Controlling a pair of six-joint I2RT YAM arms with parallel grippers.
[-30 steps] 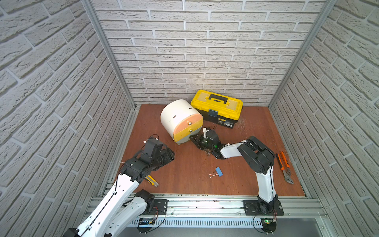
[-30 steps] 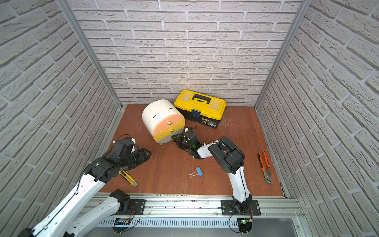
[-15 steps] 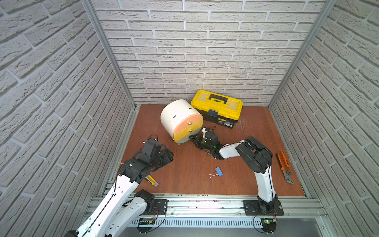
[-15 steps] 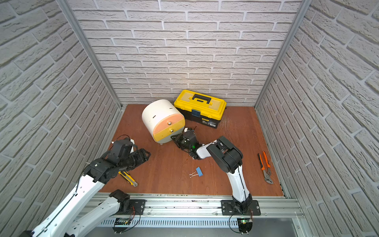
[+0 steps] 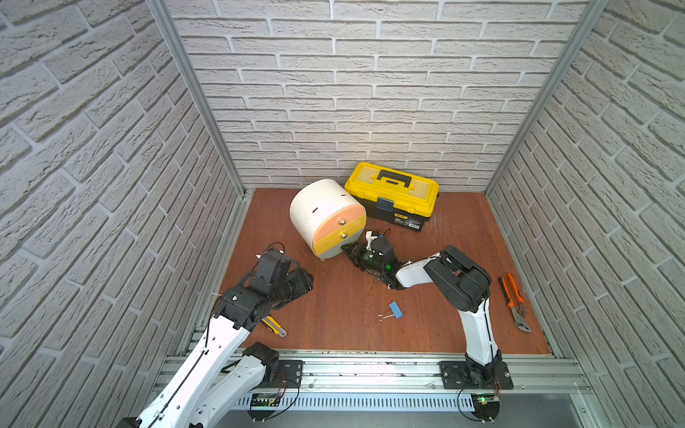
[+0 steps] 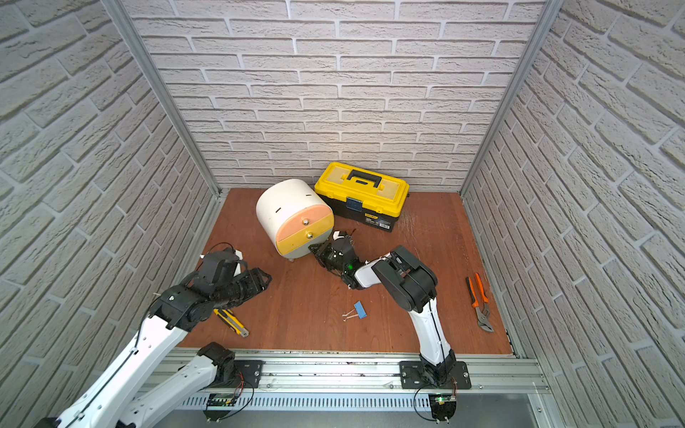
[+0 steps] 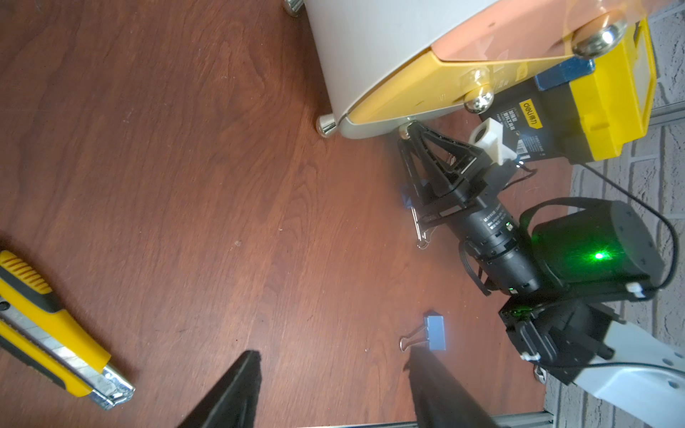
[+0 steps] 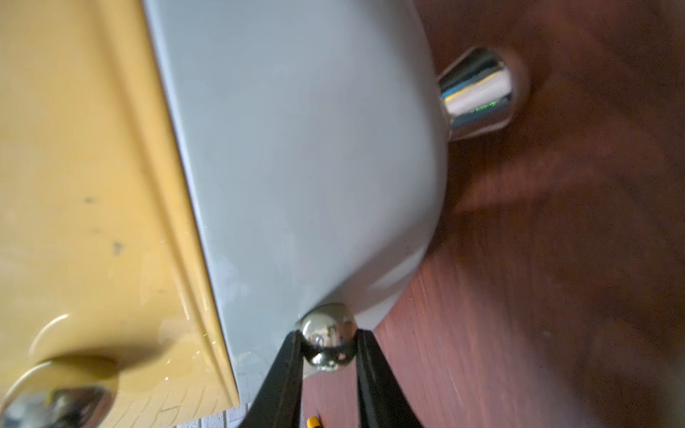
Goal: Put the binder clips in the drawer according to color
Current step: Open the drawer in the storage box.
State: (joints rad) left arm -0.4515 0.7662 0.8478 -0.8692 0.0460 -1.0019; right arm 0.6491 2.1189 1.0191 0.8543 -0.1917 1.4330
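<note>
Knob (image 8: 328, 333) of the grey drawer (image 8: 315, 166), just pinched by my right gripper (image 8: 328, 348) (left gripper (image 7: 333, 355) open, empty): ready, I judge, to pull.

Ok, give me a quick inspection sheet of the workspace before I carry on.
Surface: reddish-brown wood tabletop, nothing spilled seen.
Job's things: white drum-shaped cabinet, drawer fronts look shut; small blue binder clip loose on the tabletop; second blue clip partly hidden behind the right gripper.
Clutter: yellow-black toolbox, yellow-black utility knife, orange-handled pliers.
Grippers: right gripper pinching the round metal knob of the grey bottom drawer; left gripper open, empty.
Cables: black cables looped at the right wrist.
Surroundings: white brick-pattern walls, aluminium rail in front.
</note>
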